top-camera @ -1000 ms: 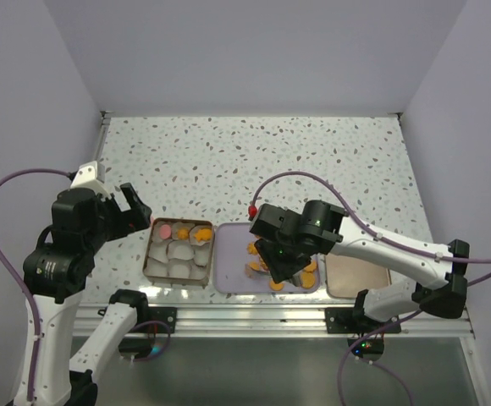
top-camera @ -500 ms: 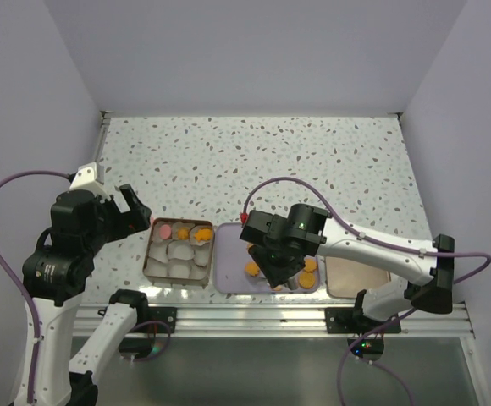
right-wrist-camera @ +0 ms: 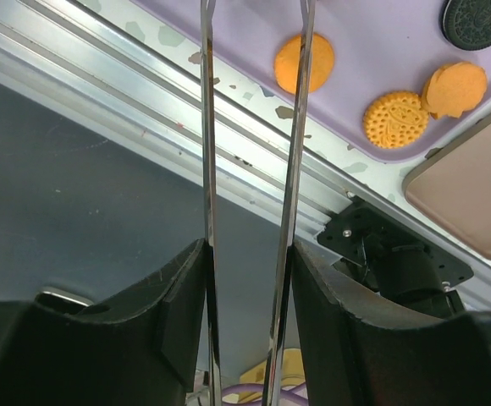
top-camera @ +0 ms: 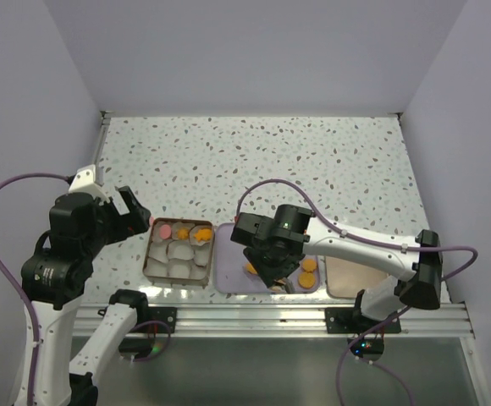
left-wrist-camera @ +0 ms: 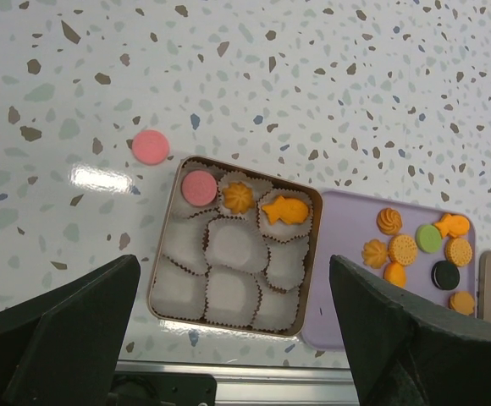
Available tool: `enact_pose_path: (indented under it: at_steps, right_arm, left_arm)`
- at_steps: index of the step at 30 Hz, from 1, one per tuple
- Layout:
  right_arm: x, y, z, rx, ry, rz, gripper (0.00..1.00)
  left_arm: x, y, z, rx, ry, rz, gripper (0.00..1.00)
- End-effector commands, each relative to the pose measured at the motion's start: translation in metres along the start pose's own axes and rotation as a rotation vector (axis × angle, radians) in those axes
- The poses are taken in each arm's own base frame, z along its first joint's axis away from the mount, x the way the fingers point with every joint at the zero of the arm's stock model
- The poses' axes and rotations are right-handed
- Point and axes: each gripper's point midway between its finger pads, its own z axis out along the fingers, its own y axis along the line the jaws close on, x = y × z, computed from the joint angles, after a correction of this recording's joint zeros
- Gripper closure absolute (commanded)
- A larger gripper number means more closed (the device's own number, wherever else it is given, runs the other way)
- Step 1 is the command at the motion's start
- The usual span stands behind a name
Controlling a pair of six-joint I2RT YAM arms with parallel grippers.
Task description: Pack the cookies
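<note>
The cookies lie mostly on a purple tray [left-wrist-camera: 355, 292]: orange discs and flower shapes [left-wrist-camera: 403, 248], a green disc [left-wrist-camera: 429, 238] and a black disc [left-wrist-camera: 445, 274]. A brown tin [left-wrist-camera: 163, 254] lined with white paper cups holds a pink disc [left-wrist-camera: 199, 187], an orange swirl [left-wrist-camera: 237, 197] and an orange fish shape [left-wrist-camera: 285, 211]. Another pink disc [left-wrist-camera: 150, 146] lies on the table beside the tin. My left gripper [left-wrist-camera: 233, 262] is open and empty, high above the tin. My right gripper [right-wrist-camera: 254, 10] is open and empty, low over the tray's near edge [top-camera: 228, 283], next to an orange disc [right-wrist-camera: 304, 63].
A brown tin lid [top-camera: 355, 275] lies right of the tray and shows in the right wrist view [right-wrist-camera: 474, 203]. The metal rail [top-camera: 254, 317] runs along the table's near edge. The speckled table [top-camera: 254, 161] is walled at the back and on both sides.
My right arm has moved down slightly over the purple tray, covering the cookies on its left side. The left arm has barely moved.
</note>
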Motion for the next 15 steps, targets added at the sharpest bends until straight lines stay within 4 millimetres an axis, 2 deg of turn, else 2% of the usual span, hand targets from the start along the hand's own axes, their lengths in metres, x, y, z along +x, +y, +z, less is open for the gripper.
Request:
enact_pose_path:
  at_steps: [1, 4, 9, 11, 13, 15]
  right_arm:
    - [-0.006, -0.001, -0.010, 0.017, -0.021, -0.018, 0.54]
    - [-0.010, 0.001, -0.011, 0.015, -0.027, -0.020, 0.56]
    - [-0.015, 0.004, -0.020, -0.001, -0.050, -0.015, 0.70]
    - [-0.020, 0.005, -0.023, 0.001, -0.063, -0.016, 0.72]
    - [-0.029, 0.009, -0.031, -0.004, -0.090, -0.012, 0.73]
    - [-0.045, 0.015, -0.046, -0.019, -0.149, -0.006, 0.73]
  left_arm:
    - [-0.002, -0.002, -0.004, 0.011, -0.012, -0.010, 0.00]
    - [-0.002, -0.002, -0.006, 0.013, -0.016, -0.010, 0.00]
    - [-0.002, -0.001, -0.007, 0.009, -0.018, -0.010, 0.00]
    - [-0.004, -0.002, -0.008, 0.012, -0.023, -0.011, 0.00]
    - [-0.009, -0.004, -0.011, 0.014, -0.032, -0.014, 0.00]
    - [-0.014, -0.004, -0.015, 0.012, -0.045, -0.012, 0.00]
